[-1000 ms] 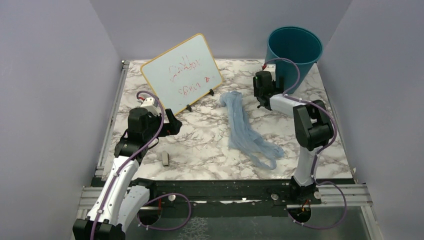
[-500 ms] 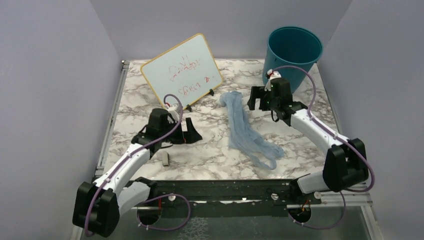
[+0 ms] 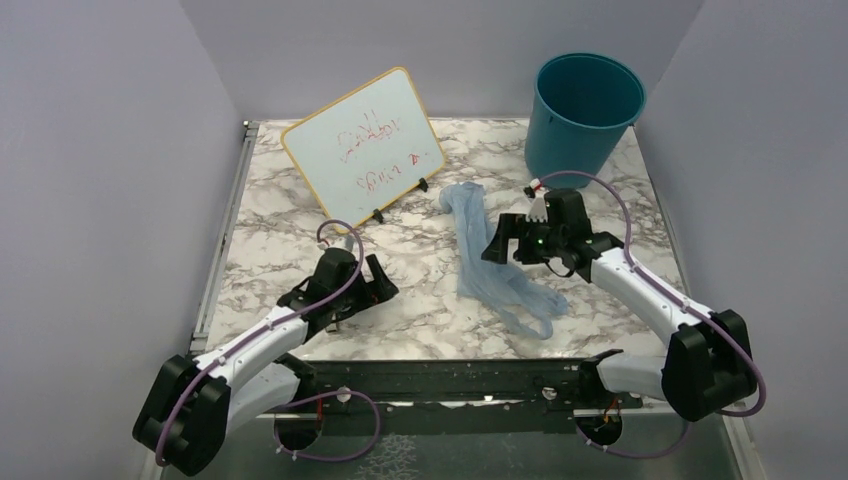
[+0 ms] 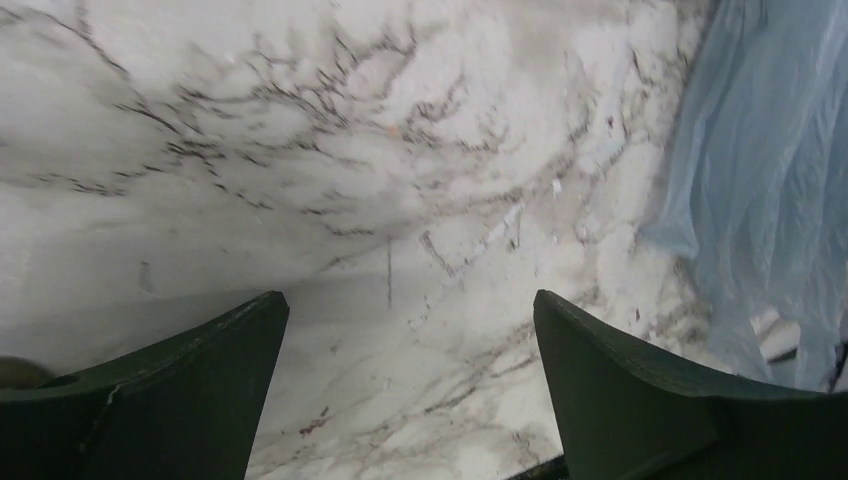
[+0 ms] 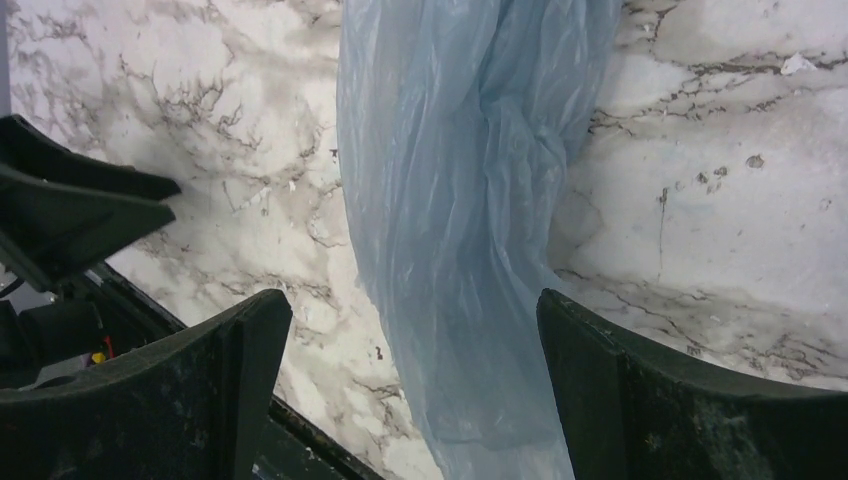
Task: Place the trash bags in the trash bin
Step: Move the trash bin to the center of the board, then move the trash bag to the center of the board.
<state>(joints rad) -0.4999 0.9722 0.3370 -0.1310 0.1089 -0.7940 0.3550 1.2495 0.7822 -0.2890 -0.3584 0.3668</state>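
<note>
since the coming grasp depends on how the trash bag (image 3: 487, 262) lies against the right fingers (image 3: 497, 244), that relation comes first. the bag lies flat on the marble surface (image 3: 420, 320) as a long crumpled strip. its long axis runs from the far end near the foot of the whiteboard (image 3: 365, 140) down toward the near right. in the right wrist view the bag (image 5: 460, 220) passes lengthwise through the gap between the right fingers (image 5: 200, 400), which stand spread wide and hold nothing. one finger is on each side of the strip, so closing them would pinch across its width. how high they sit above the film i cannot tell.

the left fingers (image 3: 378, 276) are also released and empty, low over bare marble. in the left wrist view the bag (image 4: 770, 170) shows only at the right edge, off to the side of the left fingers (image 4: 160, 400). the right arm is clearly the nearer one and looks best placed to take the bag.

the trash bin (image 3: 570, 150) stands upright at the far right corner, well apart from the bag and beyond the right arm, so a lift would have to carry away from the bases.

counted: one bag, one bin, one whiteboard, two arms.
</note>
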